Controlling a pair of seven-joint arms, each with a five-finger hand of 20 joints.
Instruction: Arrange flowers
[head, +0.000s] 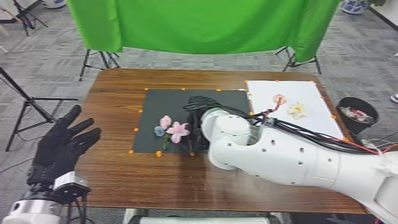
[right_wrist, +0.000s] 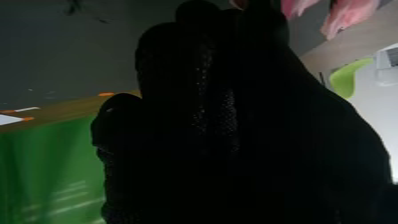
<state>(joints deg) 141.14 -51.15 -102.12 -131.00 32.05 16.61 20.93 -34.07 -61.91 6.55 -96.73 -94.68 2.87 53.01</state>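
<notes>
While the brown wooden desk (head: 115, 180), streaked with grain, is carrying a flat dark mat (head: 160, 105) and a smooth white sheet (head: 315, 127), the right hand (head: 202, 100), in matte black fabric, is hovering over the mat; whether it is pinching anything, I cannot tell. The left hand (head: 59, 145), gloved alike, is hanging by the desk's left edge, its fingers spreading apart.

About level with the right hand, and to its left, a pink flower (head: 179, 132), a pink bud (head: 165, 121) and a small blue flower (head: 160, 131) are lying close together near the mat's near left corner. To that hand's right, a pale yellow flower (head: 297, 110) and a coral flower (head: 279, 99) are resting on the sheet.

The pink flower is opening broad petals, the bud is staying slim, and the coral flower is showing a red stem.
</notes>
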